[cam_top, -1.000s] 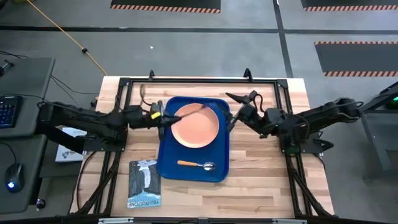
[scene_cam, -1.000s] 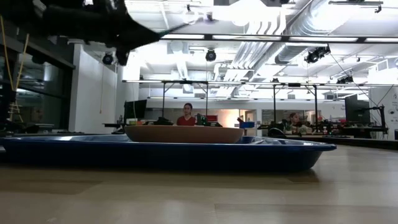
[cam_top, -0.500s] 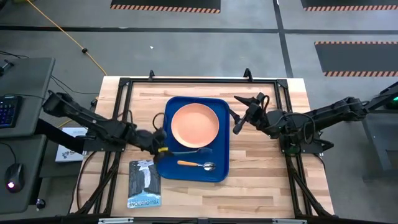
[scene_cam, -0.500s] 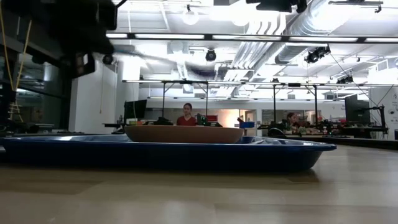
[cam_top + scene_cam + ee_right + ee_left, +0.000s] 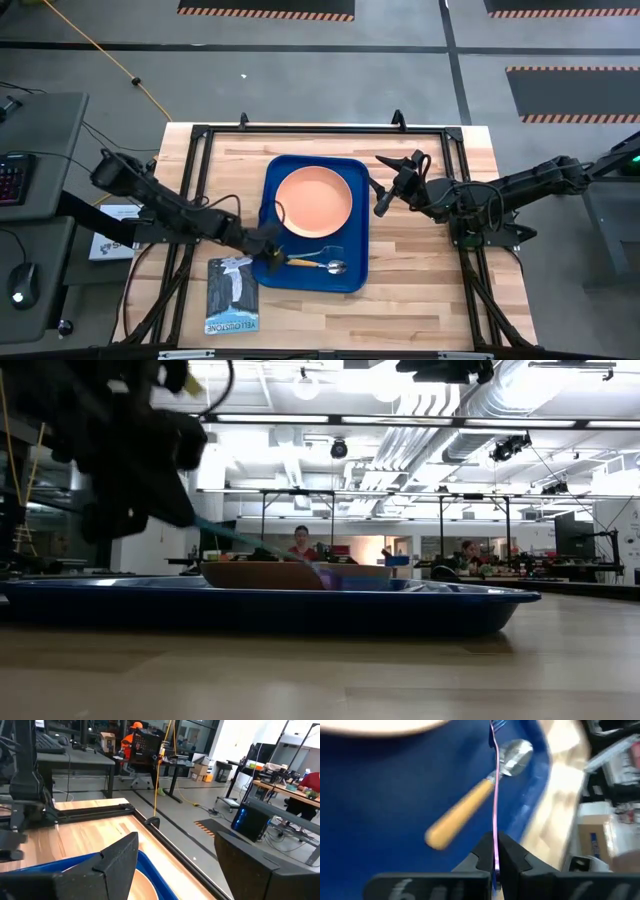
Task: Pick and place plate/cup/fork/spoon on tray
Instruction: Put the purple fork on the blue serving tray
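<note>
The blue tray [image 5: 352, 262] lies mid-table with the salmon-pink plate [image 5: 314, 200] on its far half. The spoon [image 5: 318, 265], with its orange handle [image 5: 460, 817] and metal bowl [image 5: 516, 758], lies on the tray's near half. My left gripper [image 5: 272, 256] is over the tray's near left corner, shut on the light-blue fork [image 5: 312, 252], which reaches out over the spoon. My right gripper [image 5: 385, 190] hovers open and empty off the tray's right rim. No cup shows. My left gripper pinches the fork's handle end [image 5: 496, 856] between its two fingertips. The fork shows edge-on and runs straight out ahead of the fingers toward the table's right, crossing the spoon. In the low view the fork [image 5: 255, 544] slants down from the gripper toward the tray; its tine end shows above the rim, in front of the plate.
A grey-blue booklet [image 5: 232, 294] lies on the table by the tray's near left corner. A black frame [image 5: 300, 130] runs round the table top. Bare wood shows right of the tray. People sit at desks in the room beyond.
My left gripper has carried the fork from over the plate's left edge toward the table's near edge and down, to the tray's near left corner. The fork now lies over the spoon instead of over the plate. My right gripper has drawn slightly away from the tray.
</note>
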### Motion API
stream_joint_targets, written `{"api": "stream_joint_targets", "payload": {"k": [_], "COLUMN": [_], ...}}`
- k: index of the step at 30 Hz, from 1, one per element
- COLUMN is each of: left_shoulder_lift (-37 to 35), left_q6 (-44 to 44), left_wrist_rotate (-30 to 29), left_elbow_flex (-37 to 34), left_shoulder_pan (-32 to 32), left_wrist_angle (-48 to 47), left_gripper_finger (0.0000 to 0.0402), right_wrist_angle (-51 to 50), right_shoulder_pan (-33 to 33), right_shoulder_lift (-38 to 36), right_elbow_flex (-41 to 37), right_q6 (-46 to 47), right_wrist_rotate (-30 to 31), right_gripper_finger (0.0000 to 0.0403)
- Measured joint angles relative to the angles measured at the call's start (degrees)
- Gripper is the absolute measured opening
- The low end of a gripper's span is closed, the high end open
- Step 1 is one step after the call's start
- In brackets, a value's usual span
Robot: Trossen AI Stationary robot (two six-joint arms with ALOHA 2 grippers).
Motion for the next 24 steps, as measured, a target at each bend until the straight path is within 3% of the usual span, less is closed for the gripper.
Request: {"api": "stream_joint_targets", "payload": {"k": [12,24], "left_shoulder_lift": [1.6,1.6], "left_q6": [2.7,2.3], "left_wrist_rotate": [8.2,6.7], "left_elbow_flex": [0.0,0.0], "left_shoulder_pan": [7.0,7.5], "left_wrist_angle": [-0.3,-4.6], "left_gripper_finger": [0.0002,0.0017], "right_wrist_angle": [-3.5,-4.3], "right_shoulder_pan": [0.0,0.0], "right_shoulder_lift": [0.0,0.0], "right_elbow_flex": [0.0,0.0], "right_q6": [3.4,5.6], "right_wrist_rotate": [-0.1,-0.3], "right_gripper_finger": [0.0254,0.0254]}}
